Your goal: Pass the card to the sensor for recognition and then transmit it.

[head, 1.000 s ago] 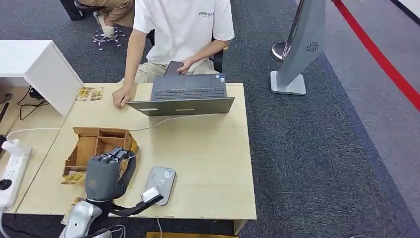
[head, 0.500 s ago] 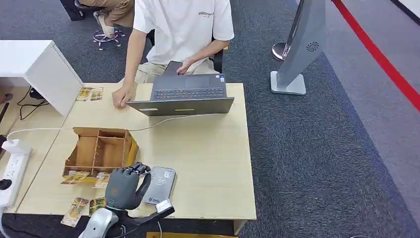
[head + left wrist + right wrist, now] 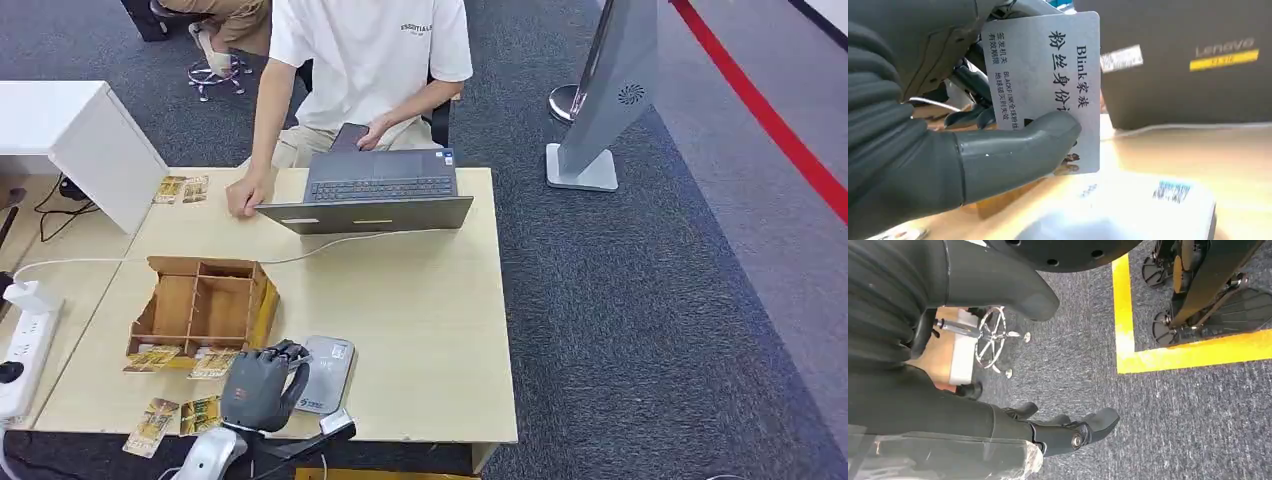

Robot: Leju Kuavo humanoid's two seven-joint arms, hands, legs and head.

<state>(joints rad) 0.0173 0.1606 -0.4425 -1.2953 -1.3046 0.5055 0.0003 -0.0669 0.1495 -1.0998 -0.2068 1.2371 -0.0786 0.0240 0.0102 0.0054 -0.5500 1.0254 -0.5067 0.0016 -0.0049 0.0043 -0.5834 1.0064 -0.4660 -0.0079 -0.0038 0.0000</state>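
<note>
The left robot hand (image 3: 262, 385) pinches the white card (image 3: 1048, 85) between thumb (image 3: 1018, 150) and fingers, upright just above the grey sensor (image 3: 322, 373), which lies at the hand's 3 o'clock on the bench (image 3: 420, 300). The right robot hand (image 3: 998, 405) hangs over carpet, fingers loosely apart, holding nothing.

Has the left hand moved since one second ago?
Yes. The left hand went mostly downward, and is now at the near left edge of the grey sensor, holding the card.
</note>
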